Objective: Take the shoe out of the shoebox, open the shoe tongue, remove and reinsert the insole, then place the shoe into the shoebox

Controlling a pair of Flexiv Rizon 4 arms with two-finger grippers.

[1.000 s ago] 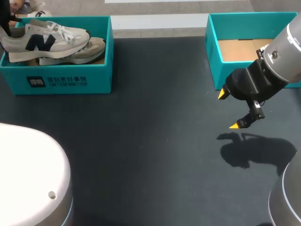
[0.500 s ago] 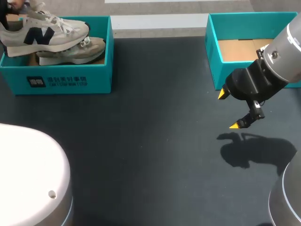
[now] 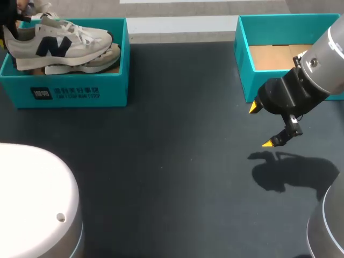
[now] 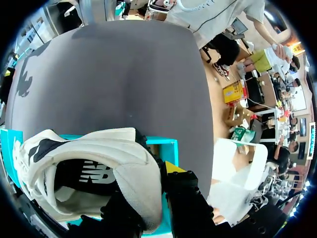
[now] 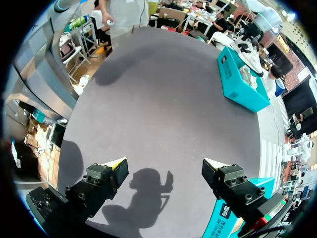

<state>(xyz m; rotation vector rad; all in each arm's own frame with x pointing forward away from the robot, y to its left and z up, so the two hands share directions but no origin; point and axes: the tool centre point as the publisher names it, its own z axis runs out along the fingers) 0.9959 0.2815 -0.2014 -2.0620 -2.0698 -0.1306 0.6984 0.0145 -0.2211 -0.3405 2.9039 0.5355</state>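
Note:
A white shoe with a navy mark point(image 3: 59, 44) hangs just above the teal shoebox point(image 3: 80, 94) at the far left, with its toe pointing right. My left gripper point(image 3: 8, 24) is shut on its heel collar. In the left wrist view the heel point(image 4: 124, 163) fills the space at the gripper point(image 4: 157, 172); one yellow fingertip point(image 4: 173, 166) shows outside it and the other is hidden inside. A second shoe point(image 3: 91, 60) lies in the box under it. My right gripper point(image 3: 262, 125) hangs open and empty over the table at the right, also seen in its own view point(image 5: 164, 163).
A second teal box point(image 3: 244, 59) with a bare cardboard floor stands at the far right, just behind my right gripper. The dark table point(image 3: 172, 161) stretches between the two boxes. The far shoebox point(image 5: 242, 79) shows ahead of my right gripper.
The held shoe rose out of the box, then shifted right and dipped a little. My right arm has kept still.

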